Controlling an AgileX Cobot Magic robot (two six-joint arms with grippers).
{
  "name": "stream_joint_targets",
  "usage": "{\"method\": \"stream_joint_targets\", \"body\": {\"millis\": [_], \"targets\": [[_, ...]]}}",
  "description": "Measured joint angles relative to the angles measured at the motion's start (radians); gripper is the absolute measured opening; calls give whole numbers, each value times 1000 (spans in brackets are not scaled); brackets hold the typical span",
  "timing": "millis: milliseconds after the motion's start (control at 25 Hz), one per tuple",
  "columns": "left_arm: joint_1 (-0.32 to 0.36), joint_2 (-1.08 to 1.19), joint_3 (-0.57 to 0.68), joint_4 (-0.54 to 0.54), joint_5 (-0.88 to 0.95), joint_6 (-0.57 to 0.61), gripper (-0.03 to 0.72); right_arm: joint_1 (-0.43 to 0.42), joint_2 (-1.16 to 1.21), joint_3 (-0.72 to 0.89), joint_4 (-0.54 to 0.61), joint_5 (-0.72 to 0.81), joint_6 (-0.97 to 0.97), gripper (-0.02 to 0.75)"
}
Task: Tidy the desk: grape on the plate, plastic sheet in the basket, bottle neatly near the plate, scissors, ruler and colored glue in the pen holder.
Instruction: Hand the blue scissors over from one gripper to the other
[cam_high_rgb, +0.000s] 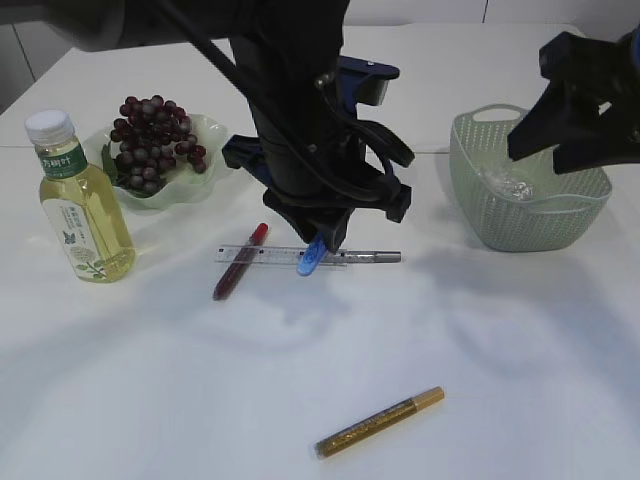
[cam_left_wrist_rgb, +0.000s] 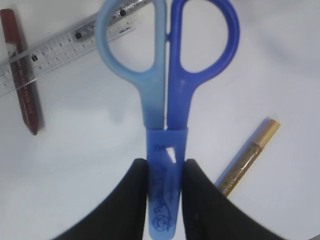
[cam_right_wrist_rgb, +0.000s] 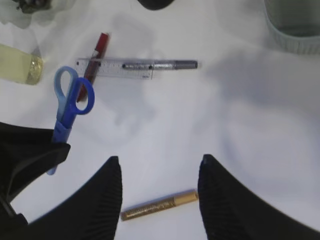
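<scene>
- Grapes (cam_high_rgb: 155, 140) sat on your plate (cam_high_rgb: 205, 130), plastic sheet (cam_high_rgb: 505, 180) in the basket (cam_high_rgb: 480, 225).
- Your left gripper (cam_left_wrist_rgb: 164, 175) was clamped on the scissors (cam_left_wrist_rgb: 167, 75); right gripper (cam_right_wrist_rgb: 157, 172) gaped apart.
- Ruler (cam_high_rgb: 270, 256) and glue pens (cam_high_rgb: 380, 422) remained on the table.

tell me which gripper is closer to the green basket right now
Right. The right gripper hangs high above the table, near the green basket. The left gripper is well off to the basket's left, mid-table, shut on the scissors.
</scene>
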Motion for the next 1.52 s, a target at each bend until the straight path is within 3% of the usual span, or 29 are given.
{"method": "stream_joint_targets", "body": {"millis": [320, 760, 1520], "targets": [[0, -42, 0, 2, -8, -6, 151, 0, 37, 0, 151, -80, -99, 400], [0, -73, 0, 11, -13, -8, 151, 0, 135, 0, 545, -101, -413, 400], [0, -104, 0, 22, -68, -16, 151, 0, 229, 0, 817, -119, -646, 402]]}}
